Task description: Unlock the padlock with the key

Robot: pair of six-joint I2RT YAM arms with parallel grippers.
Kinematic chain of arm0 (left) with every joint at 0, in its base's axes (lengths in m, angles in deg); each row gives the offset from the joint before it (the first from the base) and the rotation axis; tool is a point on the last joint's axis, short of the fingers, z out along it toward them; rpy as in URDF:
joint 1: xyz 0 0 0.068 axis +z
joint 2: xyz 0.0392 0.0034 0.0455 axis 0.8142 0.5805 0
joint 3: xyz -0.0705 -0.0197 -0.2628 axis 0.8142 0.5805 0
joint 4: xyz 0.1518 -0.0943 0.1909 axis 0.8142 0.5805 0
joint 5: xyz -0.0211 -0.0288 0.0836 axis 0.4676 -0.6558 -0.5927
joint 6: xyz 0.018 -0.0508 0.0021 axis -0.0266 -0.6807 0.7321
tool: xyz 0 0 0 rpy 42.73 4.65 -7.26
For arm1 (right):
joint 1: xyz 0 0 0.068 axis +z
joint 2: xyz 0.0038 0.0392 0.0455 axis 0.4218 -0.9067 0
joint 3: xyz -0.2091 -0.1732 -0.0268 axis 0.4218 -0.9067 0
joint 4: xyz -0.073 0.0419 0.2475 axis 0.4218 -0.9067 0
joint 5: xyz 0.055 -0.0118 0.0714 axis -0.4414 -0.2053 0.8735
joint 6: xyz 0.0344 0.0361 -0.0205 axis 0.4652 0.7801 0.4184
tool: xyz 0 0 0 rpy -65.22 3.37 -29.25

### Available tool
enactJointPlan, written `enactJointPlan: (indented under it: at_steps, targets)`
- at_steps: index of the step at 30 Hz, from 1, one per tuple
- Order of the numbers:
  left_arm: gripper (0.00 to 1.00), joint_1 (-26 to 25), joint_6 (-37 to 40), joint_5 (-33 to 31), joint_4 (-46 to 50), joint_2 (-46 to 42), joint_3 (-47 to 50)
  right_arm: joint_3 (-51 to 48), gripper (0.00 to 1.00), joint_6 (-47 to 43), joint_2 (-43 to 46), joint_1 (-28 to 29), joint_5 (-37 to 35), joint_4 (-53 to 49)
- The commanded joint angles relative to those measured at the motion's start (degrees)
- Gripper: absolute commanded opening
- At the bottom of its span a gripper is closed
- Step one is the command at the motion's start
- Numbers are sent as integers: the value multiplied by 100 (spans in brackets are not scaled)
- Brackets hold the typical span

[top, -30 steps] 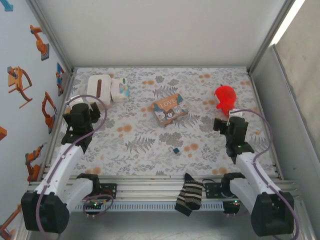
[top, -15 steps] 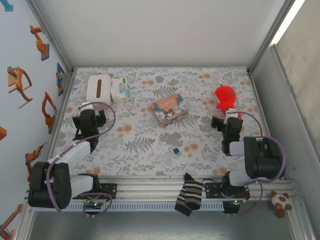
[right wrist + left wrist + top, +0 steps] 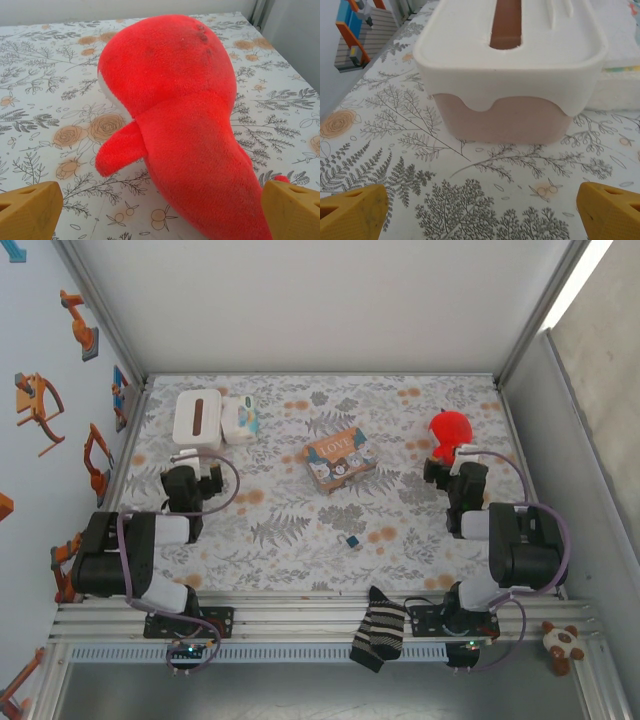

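Well, the left end effector is open wide and holds nothing. Its 2 yellow fingertips sit far apart, low over the table with its grey leaf and orange flower pattern. Right in front of it stands a white tissue box with a brown bottom part and a slot on top. The box is near but not touching. A white soft pack with a bit of teal lies just beside that box, on its right.

The right end effector is open wide too, with nothing in it. A red soft toy lies very close in front of it, in line with the gap between the yellow tips. I cannot tell if it touches them.

The tiny blue padlock with a thin silver loop lies on the table, toward the near edge and about midway between the 2 arms. It is well apart from both end effectors. The key is too small to make out.

A flat box with LOVE on its lid lies farther back than the padlock, turned a little. A black and white striped sock hangs over the metal rail at the near edge. A small brown and white toy bear sits off the table, by the right arm's base.
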Motion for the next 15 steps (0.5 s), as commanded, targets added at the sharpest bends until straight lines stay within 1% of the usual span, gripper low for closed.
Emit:
enactJointPlan:
  at_steps: [1, 2, 3, 4, 5, 7, 9, 15]
  targets:
    - [96, 241, -176, 417, -65, 134, -209, 43, 100, 30, 17, -33, 35, -22]
    - [96, 306, -257, 515, 139, 75, -290, 43, 100, 30, 19, -34, 37, -23]
    - [96, 321, -246, 541, -133, 155, -234, 43, 100, 31, 22, -29, 37, -23]
    - [96, 314, -223, 532, -188, 176, -214, 43, 100, 30, 18, -33, 38, -23]
    - [96, 321, -244, 529, 37, 102, -263, 43, 100, 35, 16, -33, 38, -23]
    - [96, 321, -236, 532, -126, 155, -240, 43, 100, 30, 18, -33, 37, -23]
    - [96, 313, -233, 530, 21, 104, -256, 43, 100, 35, 16, -33, 38, -23]
    - [96, 313, -234, 524, -36, 124, -248, 54, 100, 22, 16, -25, 20, -49]
